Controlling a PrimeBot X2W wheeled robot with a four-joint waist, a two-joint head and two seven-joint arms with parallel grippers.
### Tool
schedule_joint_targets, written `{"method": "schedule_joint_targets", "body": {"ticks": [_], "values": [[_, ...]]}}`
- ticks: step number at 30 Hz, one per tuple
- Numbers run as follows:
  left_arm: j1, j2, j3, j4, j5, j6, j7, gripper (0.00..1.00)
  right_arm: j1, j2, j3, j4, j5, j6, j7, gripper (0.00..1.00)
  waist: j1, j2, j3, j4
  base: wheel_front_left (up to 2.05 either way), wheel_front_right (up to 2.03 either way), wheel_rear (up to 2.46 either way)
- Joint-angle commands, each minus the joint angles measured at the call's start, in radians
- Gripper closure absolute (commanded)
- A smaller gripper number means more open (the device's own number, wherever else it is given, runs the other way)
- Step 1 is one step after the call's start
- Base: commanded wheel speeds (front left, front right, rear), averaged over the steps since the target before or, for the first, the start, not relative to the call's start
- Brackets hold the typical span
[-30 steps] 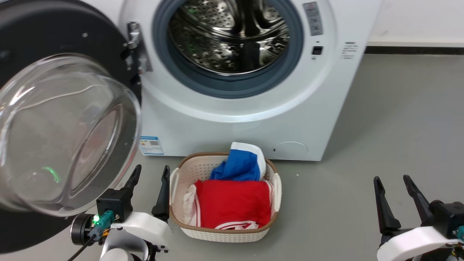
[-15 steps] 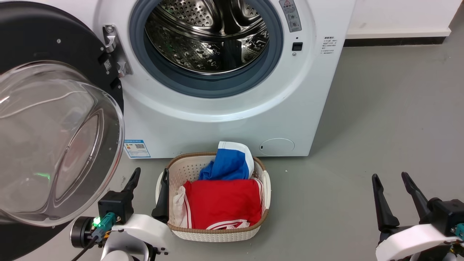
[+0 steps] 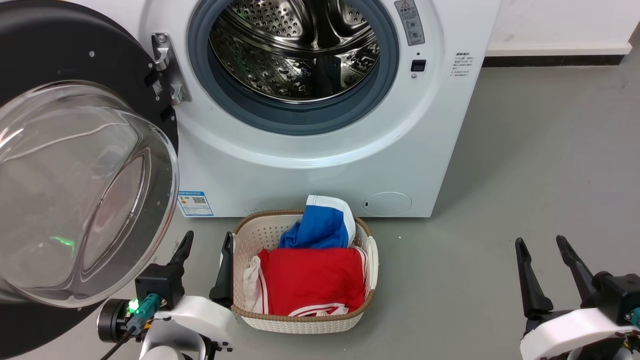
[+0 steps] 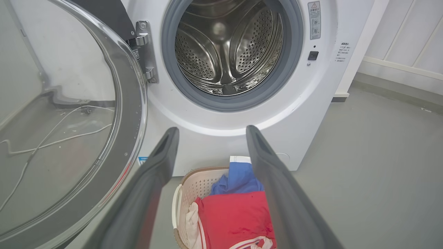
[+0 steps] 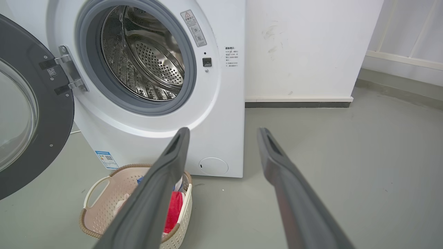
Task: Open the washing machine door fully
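At frame left the door [image 3: 85, 170] hung wide open; left gripper [image 3: 209, 235] and right gripper [image 3: 539, 240] gaped empty; perhaps one final push remained.

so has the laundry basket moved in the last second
No. The laundry basket keeps its place by the washing machine, between the blue label and the round filter cap; the whole view shifted, so the camera moved.

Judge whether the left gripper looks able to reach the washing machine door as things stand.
Probably yes. The left gripper, open, sits beside the lower edge of the washing machine door, with nothing between them; the laundry basket lies on its other side.
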Motion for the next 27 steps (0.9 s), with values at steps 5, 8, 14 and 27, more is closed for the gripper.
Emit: {"method": "schedule_joint_targets", "body": {"ticks": [5,8,14,27], "values": [[0.008,0.003,-0.002,-0.001,-0.006,0.003,-0.005,0.00,0.012,0.004,-0.003,-0.011,-0.008,0.000,0.005,0.00,0.0000,0.0000,-0.004,-0.003,0.00,0.00,0.00],[0.005,-0.001,-0.004,0.005,-0.009,-0.001,0.001,1.00,0.013,0.003,-0.003,-0.002,-0.001,0.000,0.004,1.00,0.0000,0.0000,-0.008,-0.003,0.00,0.00,0.00],[0.016,-0.023,0.025,0.014,-0.086,-0.023,0.018,1.00,0.001,0.006,-0.009,0.033,0.097,0.000,0.016,1.00,0.0000,0.0000,-0.008,-0.003,0.00,0.00,0.00],[0.013,-0.060,0.100,0.035,-0.266,-0.081,0.059,1.00,-0.027,0.008,-0.013,0.074,0.326,0.000,0.035,1.00,0.0000,0.0000,-0.009,-0.001,0.00,0.00,0.00]]}}
